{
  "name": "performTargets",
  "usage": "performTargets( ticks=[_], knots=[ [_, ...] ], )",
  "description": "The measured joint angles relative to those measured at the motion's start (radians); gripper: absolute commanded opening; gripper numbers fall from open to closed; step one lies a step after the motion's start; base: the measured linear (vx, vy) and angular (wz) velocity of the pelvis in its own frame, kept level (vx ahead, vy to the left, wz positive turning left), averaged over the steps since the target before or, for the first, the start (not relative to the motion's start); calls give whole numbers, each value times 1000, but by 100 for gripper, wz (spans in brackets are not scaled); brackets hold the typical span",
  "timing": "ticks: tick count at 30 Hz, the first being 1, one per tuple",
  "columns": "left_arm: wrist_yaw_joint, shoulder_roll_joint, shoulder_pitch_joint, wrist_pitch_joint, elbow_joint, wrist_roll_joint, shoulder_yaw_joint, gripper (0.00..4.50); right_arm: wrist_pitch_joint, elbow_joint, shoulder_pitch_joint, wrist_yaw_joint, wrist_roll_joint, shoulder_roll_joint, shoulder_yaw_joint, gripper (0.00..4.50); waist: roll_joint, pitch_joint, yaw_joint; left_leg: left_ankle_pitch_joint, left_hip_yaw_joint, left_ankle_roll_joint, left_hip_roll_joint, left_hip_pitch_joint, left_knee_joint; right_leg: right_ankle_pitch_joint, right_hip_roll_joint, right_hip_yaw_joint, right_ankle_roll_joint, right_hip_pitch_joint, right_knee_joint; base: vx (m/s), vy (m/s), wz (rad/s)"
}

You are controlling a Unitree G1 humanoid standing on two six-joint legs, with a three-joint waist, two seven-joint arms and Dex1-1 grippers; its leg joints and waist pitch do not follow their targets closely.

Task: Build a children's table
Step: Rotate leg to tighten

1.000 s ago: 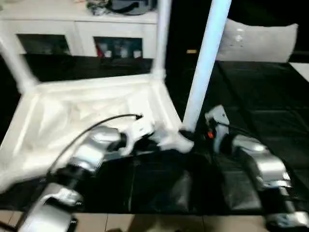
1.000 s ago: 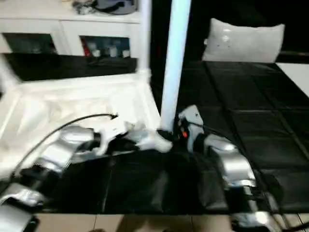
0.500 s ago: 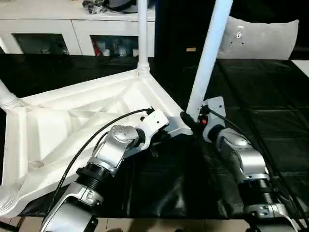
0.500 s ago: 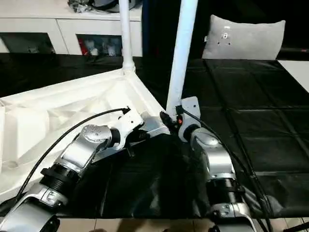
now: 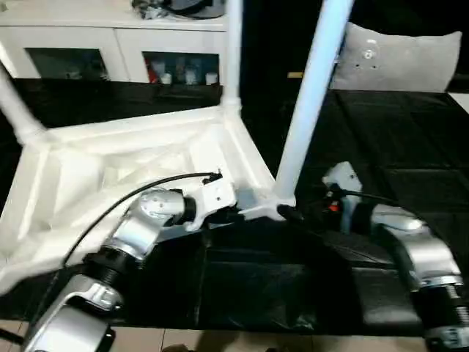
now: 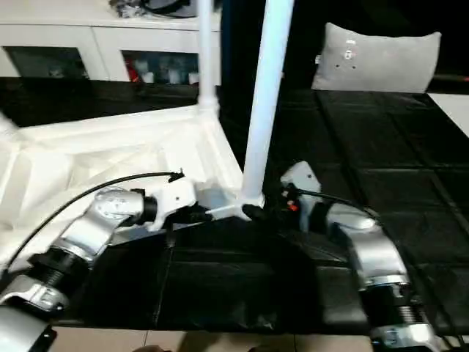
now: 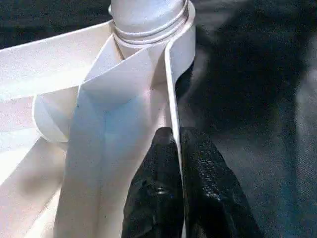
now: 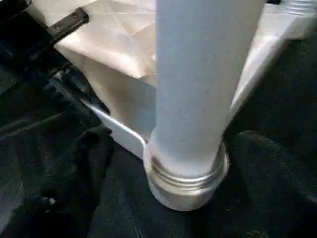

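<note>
the white plastic rectangular tabletop [image 5: 124, 158] lies upside down on the large black-covered work surface [image 5: 388, 139], its ribbed underside facing up. three long white tapered tube legs rise from its round corner sockets: the near leg [image 5: 311, 88] stands at the corner closest to the grippers, leaning slightly, a far leg [image 5: 233, 44] stands upright at the back corner, and a third leg [image 5: 16, 106] slants up at the left corner.

the left gripper [image 7: 177, 148] is clenched on the thin side wall of the tabletop just beside the near leg's socket, one black finger [image 7: 158, 188] inside the rim and the other outside it. the silver left forearm [image 5: 135, 227] reaches in from the lower left with a black cable arching over it.

the right gripper [image 8: 163, 163] sits at the base of the near leg, with its fingers spread wide on either side of the ringed socket collar [image 8: 185, 178]; one black finger [image 8: 84, 168] stands clear of the collar, so the leg is released. the silver right forearm [image 5: 410, 249] comes in from the lower right.

behind the work surface stand a white cabinet with glass doors [image 5: 110, 44] and a grey cushion [image 5: 399, 55].
</note>
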Motion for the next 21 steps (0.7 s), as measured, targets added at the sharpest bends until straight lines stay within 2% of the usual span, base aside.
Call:
performTargets(
  ticks=[2, 7, 8, 11, 14, 16, 17, 21],
  knots=[
    [-80, 28, 8, -42, 2, -28, -8, 0, -7, 1, 0, 70, 3, -45, 11, 434, 0, 0, 8, 0, 0, 1, 0, 0, 0, 0, 0, 0, 0, 0, 0, 0, 0, 0],
    [-181, 45, 12, -71, -9, -54, -31, 0, -23, 1, -1, 164, 35, -58, 25, 388, 0, 0, 30, -1, 0, 1, 0, 1, 1, 0, 0, 0, 0, 0, 0, 0, 0, 0],
    [-208, 48, 15, -77, -18, -62, -39, 0, -23, 1, -1, 195, 42, -60, 34, 363, -1, 0, 35, -1, 0, 1, 0, 1, 2, 0, -1, 0, 0, 0, 0, 0, 0, 0],
    [-233, 52, 15, -88, -19, -67, -51, 0, -19, 1, -1, 240, 46, -74, 62, 352, -1, 0, 38, -1, 0, 1, 0, 1, 3, 0, -1, 0, -1, 0, 1, 0, 0, 0],
    [-243, 55, 15, -98, -19, -68, -54, 0, -10, 1, -1, 276, 58, -76, 80, 312, -2, 1, 40, -1, 0, 1, 0, 1, 4, 0, -1, 0, -1, 0, 3, 0, 0, 0],
    [-247, 55, 16, -98, -19, -69, -54, 0, -5, 1, -1, 284, 66, -76, 83, 306, -2, 1, 42, 0, 0, 1, 0, 1, 4, 0, -1, 0, 0, 0, 3, 0, 0, 0],
    [-250, 55, 17, -98, -19, -72, -54, 0, 4, 1, -1, 288, 68, -76, 86, 285, -2, 1, 43, 0, 0, 1, 0, 1, 4, 0, -1, 0, 0, 0, 3, 0, 0, 0],
    [-257, 55, 19, -98, -24, -74, -54, 0, 11, -1, -1, 296, 73, -72, 98, 252, -2, 0, 46, -1, 0, 1, 0, 1, 4, 0, -1, 0, 0, 0, 3, 0, 0, 0]
  ],
)
